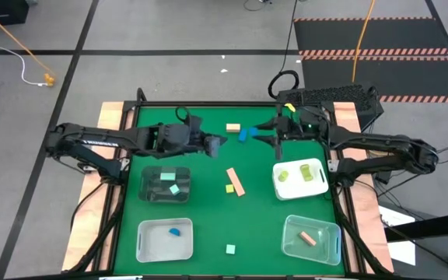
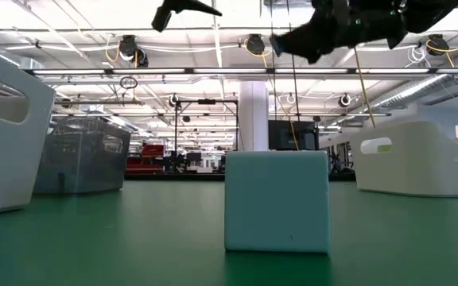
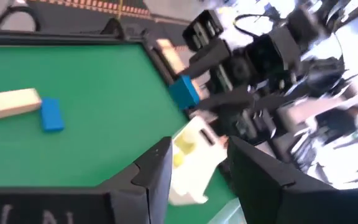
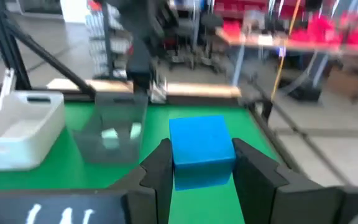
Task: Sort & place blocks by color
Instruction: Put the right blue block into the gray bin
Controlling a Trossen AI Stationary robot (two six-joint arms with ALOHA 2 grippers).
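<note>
- You are carrying a blue block pinched between the right gripper fingers, raised above the far middle of the table; be keeping it level and heading for the white tray already holding blue.
- The block is showing as a solid, square-edged cube, gripped on two opposite faces.
- The left gripper is hovering nearby, fingers apart and empty.

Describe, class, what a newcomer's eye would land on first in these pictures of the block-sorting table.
First comes the right gripper, shut on a bright blue block and held above the far middle of the green table. Facing it from the other side is the left gripper, holding nothing. Below them, four bins sit at the table's sides, and a salmon bar lies loose in the centre.
</note>
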